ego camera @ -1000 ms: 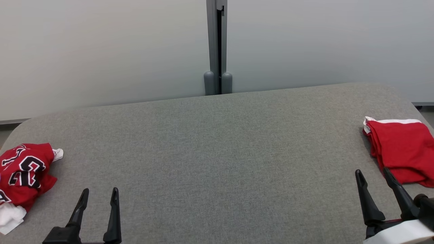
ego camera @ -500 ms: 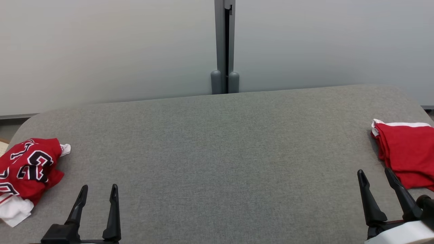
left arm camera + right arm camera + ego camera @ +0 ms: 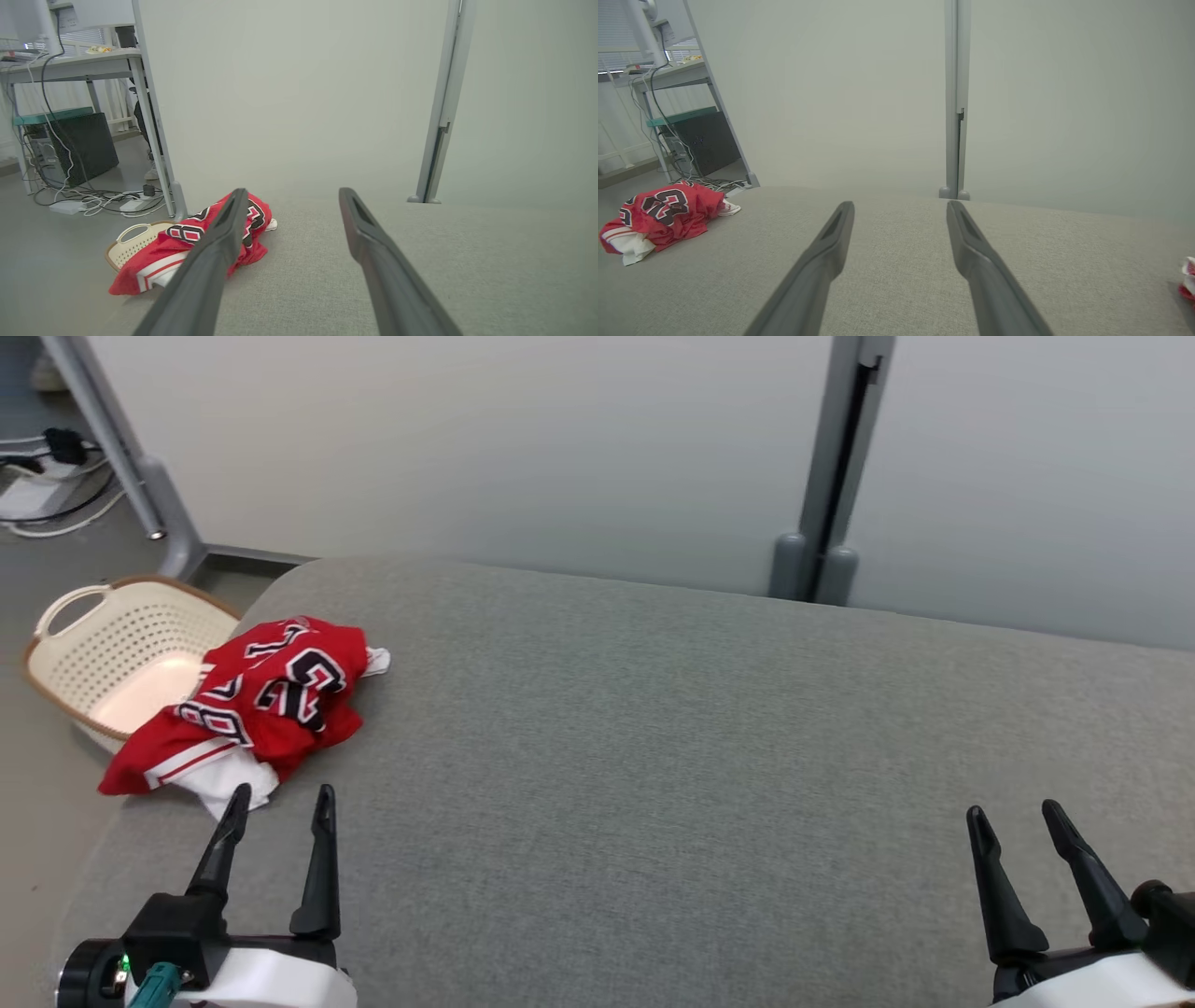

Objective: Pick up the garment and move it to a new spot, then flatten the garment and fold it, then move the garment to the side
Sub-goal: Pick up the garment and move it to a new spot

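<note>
Head view: a crumpled red garment (image 3: 271, 695) with black-and-white numbers and white trim lies at the left end of the grey bench (image 3: 653, 756), partly over that end's edge. A pale basket (image 3: 112, 644) stands on the floor just past the same end. The left tool (image 3: 283, 793) is at the bench's near edge, just short of the garment, with its fingers spread and empty. The right tool (image 3: 1014, 809) is at the near edge toward the bench's right end, likewise spread and empty. Left wrist view: that tool's two fingers stand wide apart over the bench, and the garment shows behind the left one. Right wrist view: the fingers are parted over the bench's middle, with the garment well away at the left end. A scrap of red and white cloth (image 3: 1188, 280) shows at the bench's right end.
</note>
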